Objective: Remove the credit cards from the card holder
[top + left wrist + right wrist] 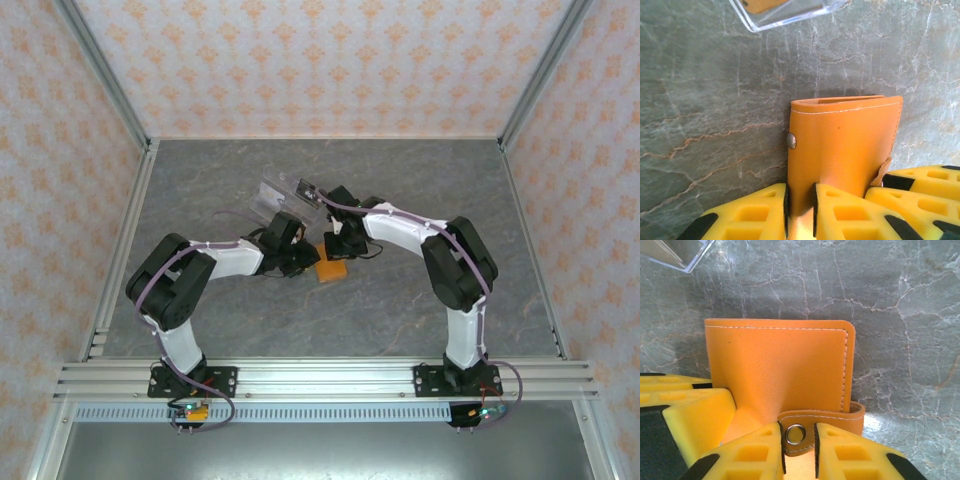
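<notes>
Orange and folded shut, the card holder (845, 145) sits mid-surface (715, 100) between both arms. We judge this to be the opening step, with the credit cards yet to come out. The left end effector (800, 215) is narrowed onto the holder's edge, and the right end effector (799, 460) pinches the unsnapped strap (840, 415). Next we must part the fold without losing either grip.

Tabletop (420, 180): grey marbled surface with pale and rusty veins, running under and beyond both sets of jaws. Walls (320, 60): cream paper with an orange damask print, on three sides. Aluminium posts (100, 70) stand at the far corners, and an aluminium rail (330, 378) runs along the near edge. Light is even, with a glare patch (874, 422) just right of the right jaws.
</notes>
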`<state>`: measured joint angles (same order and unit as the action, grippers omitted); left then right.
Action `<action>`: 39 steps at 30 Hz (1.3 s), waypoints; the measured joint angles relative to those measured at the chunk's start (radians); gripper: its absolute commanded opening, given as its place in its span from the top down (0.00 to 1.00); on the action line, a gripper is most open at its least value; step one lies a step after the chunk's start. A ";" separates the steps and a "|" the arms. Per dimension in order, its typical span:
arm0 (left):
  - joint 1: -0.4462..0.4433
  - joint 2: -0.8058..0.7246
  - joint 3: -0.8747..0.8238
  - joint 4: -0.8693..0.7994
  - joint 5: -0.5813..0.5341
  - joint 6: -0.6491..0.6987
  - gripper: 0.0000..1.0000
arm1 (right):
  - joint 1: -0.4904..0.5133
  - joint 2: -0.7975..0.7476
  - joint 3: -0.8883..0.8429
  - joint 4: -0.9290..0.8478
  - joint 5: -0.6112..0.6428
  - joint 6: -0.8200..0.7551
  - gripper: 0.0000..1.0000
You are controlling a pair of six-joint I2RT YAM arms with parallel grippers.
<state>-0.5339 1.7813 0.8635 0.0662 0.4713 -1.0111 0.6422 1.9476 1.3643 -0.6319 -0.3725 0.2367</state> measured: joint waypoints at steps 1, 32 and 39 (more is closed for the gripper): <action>0.000 0.002 -0.001 0.006 0.001 -0.003 0.81 | -0.004 -0.004 -0.008 0.009 -0.006 0.008 0.82; -0.001 0.026 0.013 0.029 0.030 -0.010 0.85 | -0.071 -0.082 -0.141 0.177 -0.017 0.110 0.74; 0.000 0.026 0.021 0.010 0.030 -0.009 0.85 | -0.042 -0.079 -0.069 0.069 0.074 -0.045 0.60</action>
<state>-0.5343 1.8076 0.8841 0.0765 0.5011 -1.0203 0.5999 1.8687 1.2957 -0.5629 -0.2989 0.1913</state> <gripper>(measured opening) 0.151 0.390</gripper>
